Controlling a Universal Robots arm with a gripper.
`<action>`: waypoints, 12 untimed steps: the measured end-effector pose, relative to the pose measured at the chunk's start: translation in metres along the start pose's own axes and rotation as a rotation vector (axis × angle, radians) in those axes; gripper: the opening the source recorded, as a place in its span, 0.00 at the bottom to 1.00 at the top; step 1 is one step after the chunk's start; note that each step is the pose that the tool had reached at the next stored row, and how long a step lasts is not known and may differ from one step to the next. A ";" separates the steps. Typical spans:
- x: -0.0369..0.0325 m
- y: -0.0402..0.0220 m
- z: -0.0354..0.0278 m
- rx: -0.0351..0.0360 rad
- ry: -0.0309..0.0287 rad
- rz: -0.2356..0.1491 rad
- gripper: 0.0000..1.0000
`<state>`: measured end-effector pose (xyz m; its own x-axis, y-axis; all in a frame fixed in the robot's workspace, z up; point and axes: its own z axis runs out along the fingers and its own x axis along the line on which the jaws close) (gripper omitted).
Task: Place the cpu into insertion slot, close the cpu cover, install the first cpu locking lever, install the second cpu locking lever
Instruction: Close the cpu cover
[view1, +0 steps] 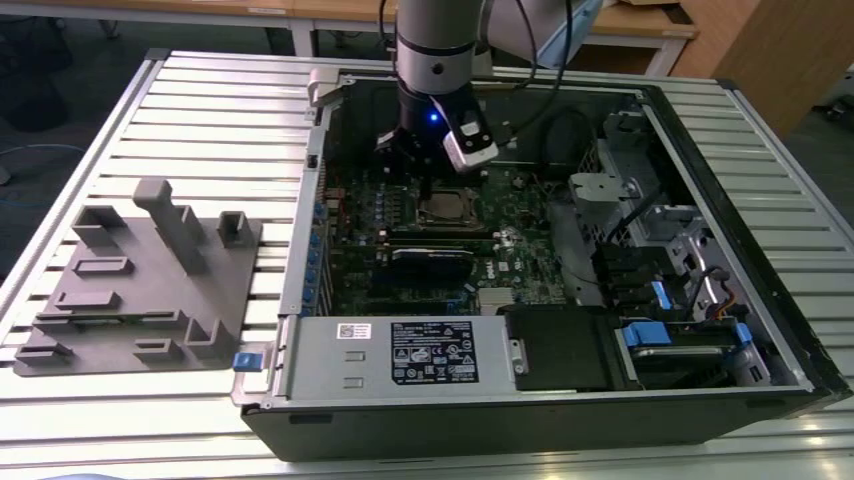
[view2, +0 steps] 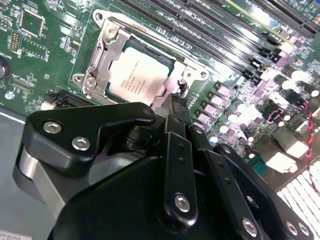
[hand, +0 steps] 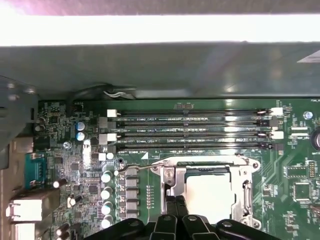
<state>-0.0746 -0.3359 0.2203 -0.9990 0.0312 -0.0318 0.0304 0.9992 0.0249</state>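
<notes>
Inside the open computer case (view1: 534, 432), the cpu (view2: 137, 75) lies in the insertion slot (hand: 205, 171) with the cpu cover (view2: 102, 55) down around it. The gripper (view2: 176, 102) — its fingers pressed together — stands at the slot's edge; its black body hides that side of the slot.

The flat, silvery-tan square cpu (view2: 136, 76) sits level in the dark-bordered insertion slot (view2: 166, 56), just ahead of the tool (view2: 176, 102). The thin silvery metal cpu cover (view2: 106, 50) lies lowered around it.

The cpu (hand: 207, 196) lies framed by the cpu cover (hand: 245, 186) on the green board (hand: 290, 162), the closed gripper (hand: 176, 202) beside it.
</notes>
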 end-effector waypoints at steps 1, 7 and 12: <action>0.0000 0.0000 0.0001 -0.0002 -0.0001 0.000 0.11; -0.0008 0.0000 0.0004 -0.0005 -0.0096 0.000 0.11; -0.0089 0.0003 0.0010 -0.0004 -0.0097 0.000 0.11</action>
<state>-0.0656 -0.3359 0.2196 -0.9987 0.0312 -0.0415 0.0302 0.9992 0.0253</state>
